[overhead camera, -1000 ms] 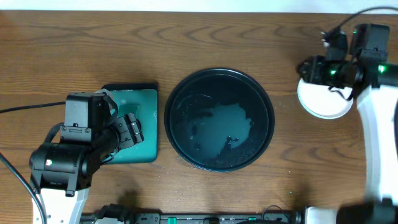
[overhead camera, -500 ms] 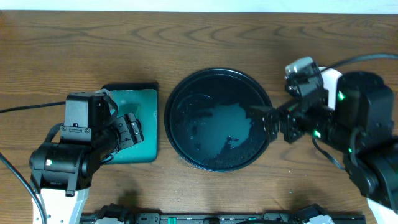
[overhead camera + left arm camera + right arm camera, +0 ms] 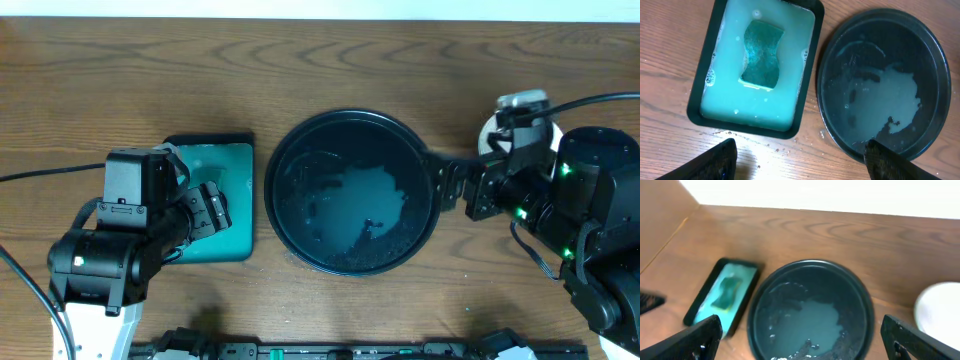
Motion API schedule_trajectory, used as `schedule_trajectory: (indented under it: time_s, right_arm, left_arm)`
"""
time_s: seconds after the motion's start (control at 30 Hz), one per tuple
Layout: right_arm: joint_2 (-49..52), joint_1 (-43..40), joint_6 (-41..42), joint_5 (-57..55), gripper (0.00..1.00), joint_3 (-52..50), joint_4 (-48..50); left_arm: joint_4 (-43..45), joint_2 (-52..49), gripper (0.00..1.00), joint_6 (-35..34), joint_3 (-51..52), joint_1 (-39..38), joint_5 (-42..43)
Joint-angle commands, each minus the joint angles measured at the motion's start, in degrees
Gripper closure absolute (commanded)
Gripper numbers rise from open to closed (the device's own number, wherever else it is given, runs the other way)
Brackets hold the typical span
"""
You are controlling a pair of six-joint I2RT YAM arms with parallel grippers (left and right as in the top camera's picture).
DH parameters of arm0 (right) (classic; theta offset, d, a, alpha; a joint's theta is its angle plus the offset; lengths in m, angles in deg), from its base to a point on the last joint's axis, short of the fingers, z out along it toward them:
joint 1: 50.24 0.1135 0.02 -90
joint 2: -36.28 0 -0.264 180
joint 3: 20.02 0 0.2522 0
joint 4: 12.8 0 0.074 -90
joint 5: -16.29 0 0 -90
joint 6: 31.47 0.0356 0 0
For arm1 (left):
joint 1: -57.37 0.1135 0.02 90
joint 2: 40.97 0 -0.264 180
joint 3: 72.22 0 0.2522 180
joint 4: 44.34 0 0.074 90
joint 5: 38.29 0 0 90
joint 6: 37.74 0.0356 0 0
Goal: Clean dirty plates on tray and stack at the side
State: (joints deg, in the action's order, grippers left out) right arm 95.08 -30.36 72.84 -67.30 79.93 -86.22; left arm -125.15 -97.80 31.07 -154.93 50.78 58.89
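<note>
Near the tray [image 3: 352, 114], right hand [image 3: 448, 190] wide open, empty

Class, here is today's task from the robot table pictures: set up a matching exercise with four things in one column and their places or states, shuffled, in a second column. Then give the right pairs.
Things
1. round black tray
2. rectangular tray
3. sponge
4. white plate

Places or states
a. on bare wood, right of the round tray
b. filled with milky teal liquid
c. holds a shallow pale puddle
d. lies soaking in liquid

Pairs: 1-c, 2-b, 3-d, 4-a
</note>
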Motion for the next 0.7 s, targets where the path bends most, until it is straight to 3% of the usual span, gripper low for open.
schedule_trajectory:
  time_s: [0.0,0.3,0.5,0.67]
  right_arm:
    - [-0.3,0.4,5.4,-7.6,0.01,0.5,0.4]
    - [-3.1,-4.4,3.2,-7.8,0.01,-3.0,4.0]
    - [-13.0,-13.8,3.2,-1.4,0.01,-15.4,12.1]
    - [-25.0,-18.8,3.2,3.3,0.01,-31.9,25.9]
  left_arm:
    - [0.0,0.0,0.18,-0.5,-0.4,-0.2,-0.1]
    - [0.0,0.0,0.18,-0.5,-0.4,-0.2,-0.1]
    - [0.0,0.0,0.18,-0.5,-0.4,-0.2,-0.1]
    - [0.0,0.0,0.18,-0.5,-0.4,-0.2,-0.1]
